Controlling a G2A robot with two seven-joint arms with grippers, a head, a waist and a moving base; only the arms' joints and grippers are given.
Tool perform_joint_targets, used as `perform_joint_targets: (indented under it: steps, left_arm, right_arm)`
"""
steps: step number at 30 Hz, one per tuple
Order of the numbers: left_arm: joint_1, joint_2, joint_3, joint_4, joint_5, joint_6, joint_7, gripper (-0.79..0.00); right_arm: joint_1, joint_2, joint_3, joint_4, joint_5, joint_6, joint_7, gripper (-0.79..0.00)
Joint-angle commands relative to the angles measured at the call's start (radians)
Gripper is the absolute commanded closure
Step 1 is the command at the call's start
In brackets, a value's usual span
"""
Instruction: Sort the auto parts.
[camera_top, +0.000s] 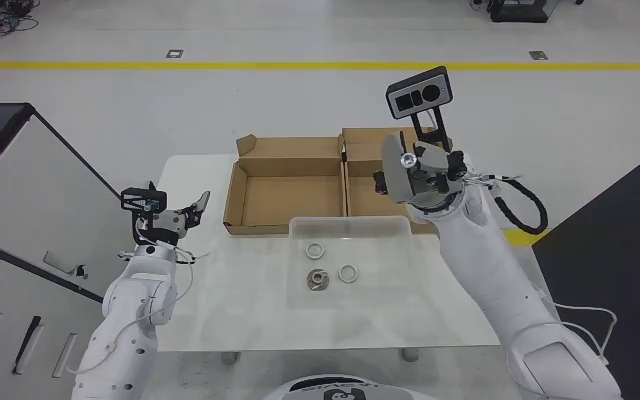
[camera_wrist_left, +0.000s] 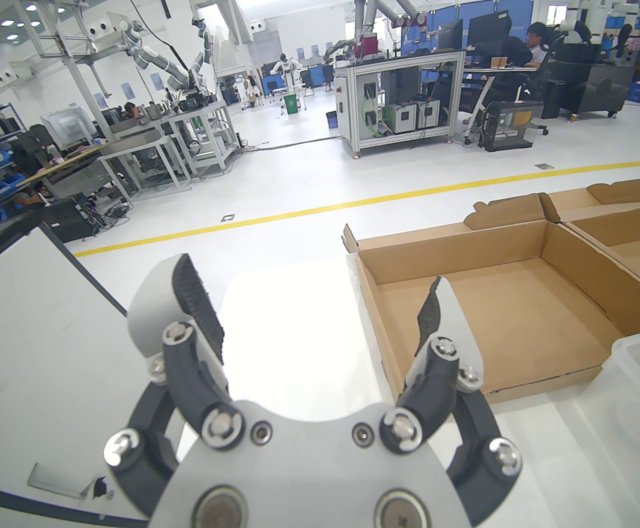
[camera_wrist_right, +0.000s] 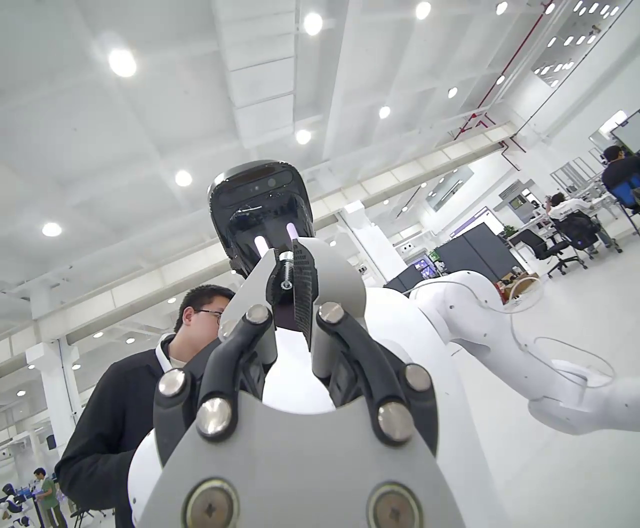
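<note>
One bolt (camera_wrist_right: 286, 272) clamped in right jaws; left jaws apart, near cardboard box (camera_wrist_left: 500, 300).

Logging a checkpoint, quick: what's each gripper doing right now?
Left gripper: open, empty.
Right gripper: fingers closed on a small bolt.

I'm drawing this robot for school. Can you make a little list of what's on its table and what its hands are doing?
Left gripper: open, over the table's left side
Right gripper: raised, shut on a small bolt
Clear bin: two rings, one round part
Cardboard boxes: two, side by side behind the bin
</note>
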Motion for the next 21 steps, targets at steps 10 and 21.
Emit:
perform_joint_targets:
  steps: [10,21]
  left_arm:
    - [0.0,0.0,0.0,0.0,0.0,0.0,0.0,-0.785]
    - [0.0,0.0,0.0,0.0,0.0,0.0,0.0,-0.785]
  right_arm:
    - [0.0,0.0,0.0,0.0,0.0,0.0,0.0,0.0]
    - [-0.007,0.0,0.002,-0.003,-0.003,0.005,-0.026,0.0]
